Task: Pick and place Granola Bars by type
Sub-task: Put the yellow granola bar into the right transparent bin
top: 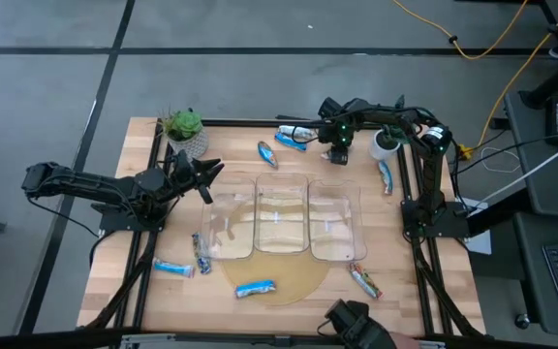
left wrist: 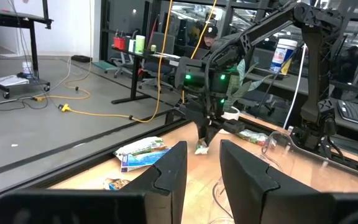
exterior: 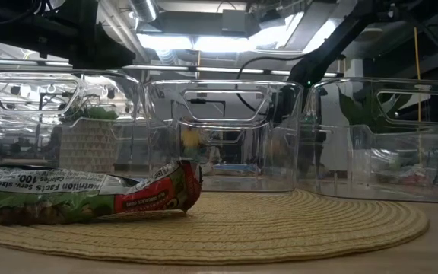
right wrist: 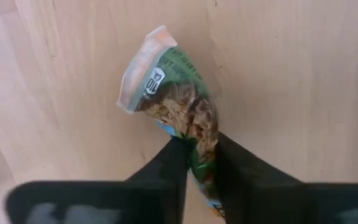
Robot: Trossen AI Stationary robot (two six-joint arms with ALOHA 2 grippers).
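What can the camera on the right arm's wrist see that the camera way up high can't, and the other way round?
Only the right wrist view shows the right claw pinching a green granola bar close up, with oats showing through its wrapper.

Only the high view shows three clear bins side by side, the potted plant, bars scattered on the table, and the left claw beside the bins.

Both show the wooden table and the right claw.

My right gripper points down off a bent wrist, arm reaching in from its base, both fingers pinched on a granola bar. My left gripper hangs level on an outstretched arm, its fingers parallel with a narrow gap, holding nothing.
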